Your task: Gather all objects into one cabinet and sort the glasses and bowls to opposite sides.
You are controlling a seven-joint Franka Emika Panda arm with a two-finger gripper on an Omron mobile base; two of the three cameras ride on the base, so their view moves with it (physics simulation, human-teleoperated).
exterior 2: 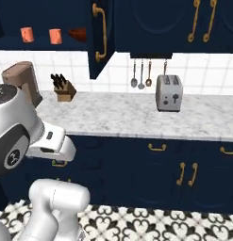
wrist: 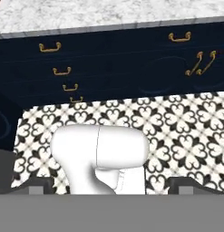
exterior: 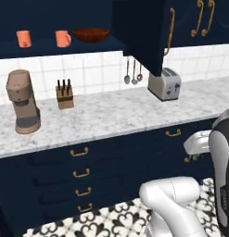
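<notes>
The navy wall cabinet (exterior: 55,46) stands open, its tall door (exterior: 141,32) swung out with a long curved brass handle (exterior: 170,30). On its shelf are two small orange-red cups (exterior: 24,38) (exterior: 63,38) and a dark red-brown bowl (exterior: 90,34). From the right base view, the cups (exterior 2: 27,34) (exterior 2: 55,36) and part of the bowl (exterior 2: 78,33) show left of the door (exterior 2: 100,37). My gripper (wrist: 112,185) hangs low in front of the lower drawers, pointing at the floor. It is open, with its dark fingertips (wrist: 35,183) far apart and nothing between them.
On the marble counter (exterior: 111,115) stand a tan coffee machine (exterior: 23,102), a knife block (exterior: 65,95) and a silver toaster (exterior: 164,83). Utensils (exterior: 133,71) hang on the tiled wall. Below are navy drawers (exterior: 79,171) and a patterned tile floor (wrist: 177,122).
</notes>
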